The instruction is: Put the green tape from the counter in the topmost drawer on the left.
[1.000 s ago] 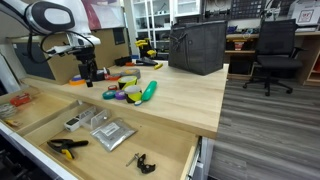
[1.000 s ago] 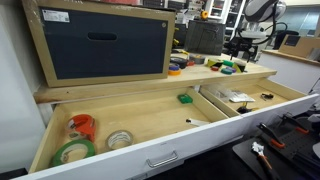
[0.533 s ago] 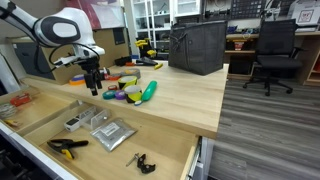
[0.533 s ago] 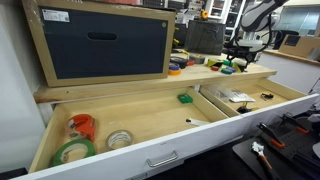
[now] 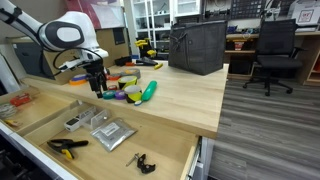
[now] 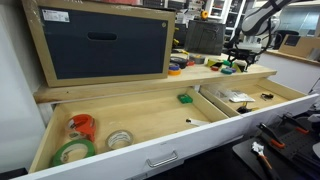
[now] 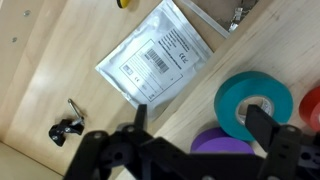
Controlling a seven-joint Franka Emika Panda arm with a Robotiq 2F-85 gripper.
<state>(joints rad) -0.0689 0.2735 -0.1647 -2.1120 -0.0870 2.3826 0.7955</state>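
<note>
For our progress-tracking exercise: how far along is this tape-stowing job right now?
Done: the drawers stand open. In hand: the open, empty end effector hovers beside the green tape on the counter. Left: grasping the tape, carrying it to the drawer and releasing it.

blk bag [image 5: 197, 47], office chair [image 5: 275, 55], foil pouch [image 7: 160, 62].

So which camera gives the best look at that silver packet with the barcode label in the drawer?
The wrist view: the silver packet fills much of the frame from above, label visible. In both exterior views the packet is only a small pale patch in the open drawer, label unreadable.
</note>
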